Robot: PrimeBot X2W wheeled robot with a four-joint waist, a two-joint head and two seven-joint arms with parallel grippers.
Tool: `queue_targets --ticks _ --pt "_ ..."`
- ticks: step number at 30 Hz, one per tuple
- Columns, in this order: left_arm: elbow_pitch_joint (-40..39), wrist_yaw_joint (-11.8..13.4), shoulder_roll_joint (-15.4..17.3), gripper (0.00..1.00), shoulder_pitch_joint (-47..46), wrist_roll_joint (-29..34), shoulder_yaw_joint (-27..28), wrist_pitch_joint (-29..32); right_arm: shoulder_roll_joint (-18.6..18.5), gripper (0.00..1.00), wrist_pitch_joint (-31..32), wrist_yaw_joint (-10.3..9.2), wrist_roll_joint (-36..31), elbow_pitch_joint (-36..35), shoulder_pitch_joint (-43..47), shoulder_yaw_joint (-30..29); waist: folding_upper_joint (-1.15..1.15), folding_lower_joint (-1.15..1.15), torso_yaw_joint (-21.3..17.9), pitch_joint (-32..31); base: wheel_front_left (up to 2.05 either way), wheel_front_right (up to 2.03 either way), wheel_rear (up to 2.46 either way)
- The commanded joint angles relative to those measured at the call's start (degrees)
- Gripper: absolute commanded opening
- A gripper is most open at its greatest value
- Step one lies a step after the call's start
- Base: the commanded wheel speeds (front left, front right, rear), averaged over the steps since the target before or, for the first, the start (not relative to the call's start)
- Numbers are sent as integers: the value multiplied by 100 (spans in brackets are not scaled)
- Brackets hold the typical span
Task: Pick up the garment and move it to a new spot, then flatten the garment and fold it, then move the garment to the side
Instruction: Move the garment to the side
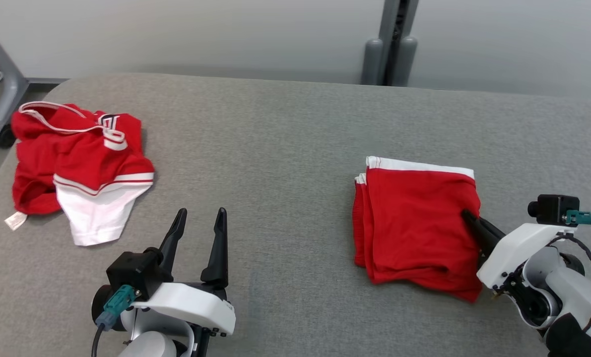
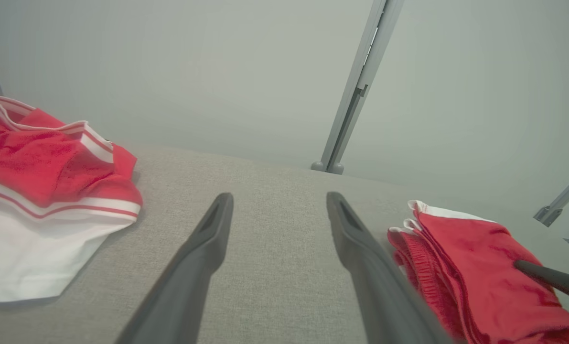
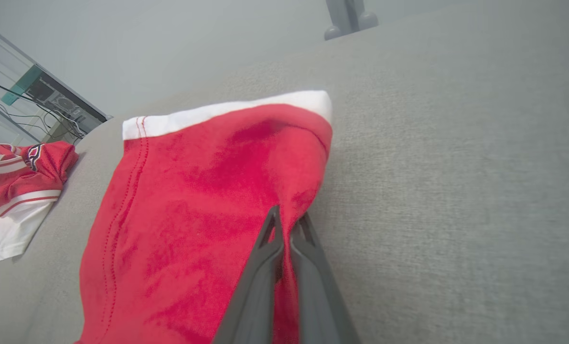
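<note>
Garment (image 1: 417, 223), red with white band, folded to a compact stack; shift aside judged pending.
Lies right of centre on grey worktop (image 1: 285, 148). Right pincer (image 1: 468, 215) closed on its right-hand edge, cloth pinched between the jaws; left pincer (image 1: 199, 213) open, empty, over bare worktop. Folding appears done. Open surface lies behind and to the right, up to the worktop's edges; crumpled red-and-white jersey (image 1: 77, 163) sits well apart near the left edge.
</note>
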Motion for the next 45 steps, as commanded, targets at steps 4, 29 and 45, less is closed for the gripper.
queue_targets --ticks 4,29,45 --pt "-60 14 50 100 -95 48 8 12 -300 0 -73 1 -147 -105 -203 163 0 0 -691 62 0 0 0" --pt "-224 98 230 100 -522 269 -140 284 -436 0 -301 1 -272 317 -1137 471 0 0 -2520 508 0 0 0" --pt "-1080 440 680 100 -815 707 -203 717 -948 0 -748 1 -558 1328 -2017 431 0 0 -2141 1136 0 0 0"
